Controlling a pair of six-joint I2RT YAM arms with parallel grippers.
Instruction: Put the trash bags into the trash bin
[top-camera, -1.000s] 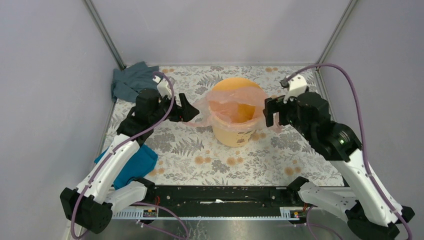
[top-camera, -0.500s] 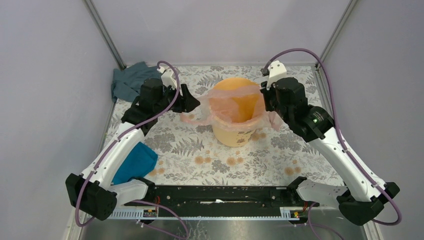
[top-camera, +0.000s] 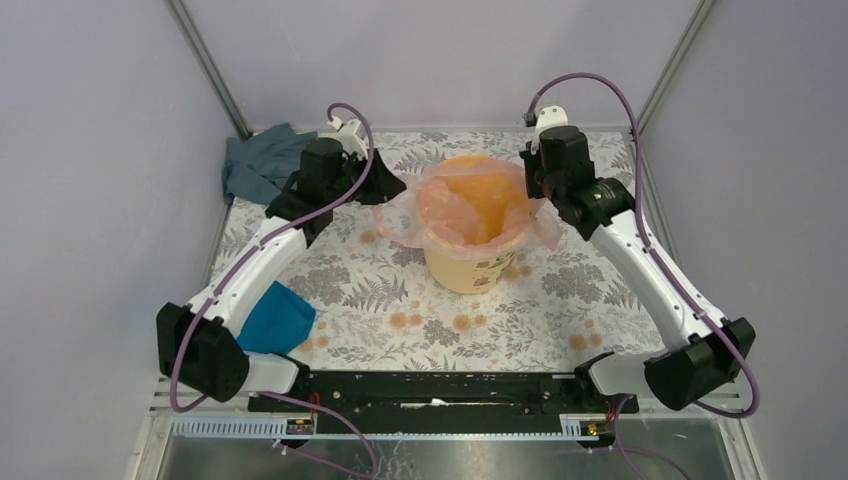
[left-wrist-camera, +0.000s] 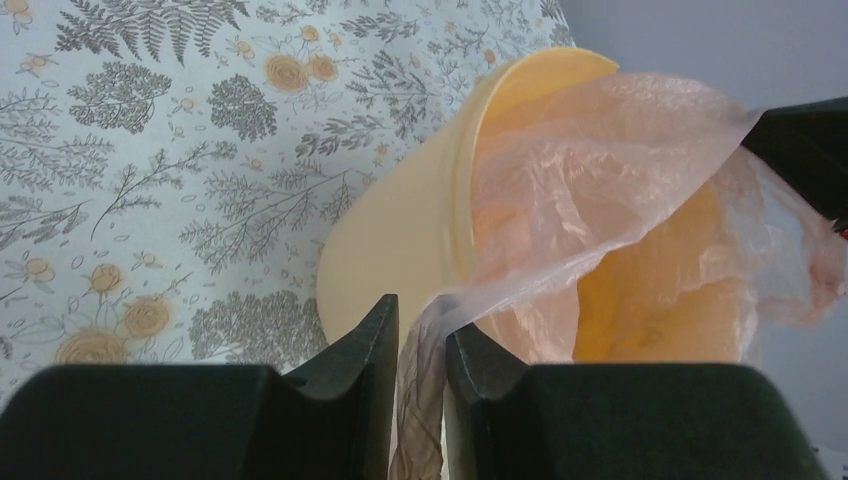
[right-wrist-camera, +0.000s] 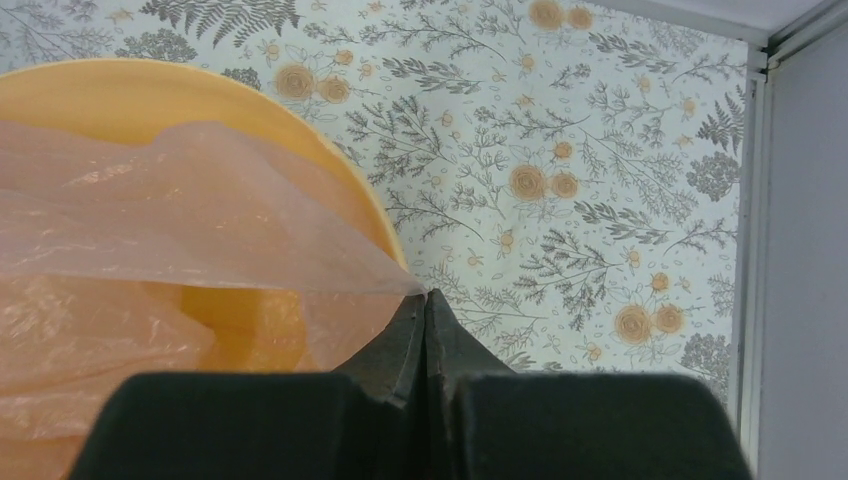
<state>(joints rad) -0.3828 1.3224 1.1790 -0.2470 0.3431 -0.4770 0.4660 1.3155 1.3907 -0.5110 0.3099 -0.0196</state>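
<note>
Farther back now, left claw (left-wrist-camera: 421, 318) and right claw (right-wrist-camera: 426, 302) pinch bag (left-wrist-camera: 600, 170) edges, clear only from wrist views.

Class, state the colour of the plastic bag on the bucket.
The trash bag is translucent pale pink; left wrist view.

We stretch both arms far from our bases at 6 o'clock. Our left arm (top-camera: 245, 270) runs up toward 1 o'clock, its wrist bent so the left gripper (top-camera: 385, 187) points to about 3 o'clock. Its jaws stand a narrow slit apart, pinching a strand of the trash bag (left-wrist-camera: 600, 150). Our right arm (top-camera: 650, 270) climbs toward 11 o'clock, with the right gripper (right-wrist-camera: 428, 300) turned inward toward 9 o'clock. Its jaws are pressed tip to tip on a corner of that bag. The two grippers face each other, well apart.
</note>
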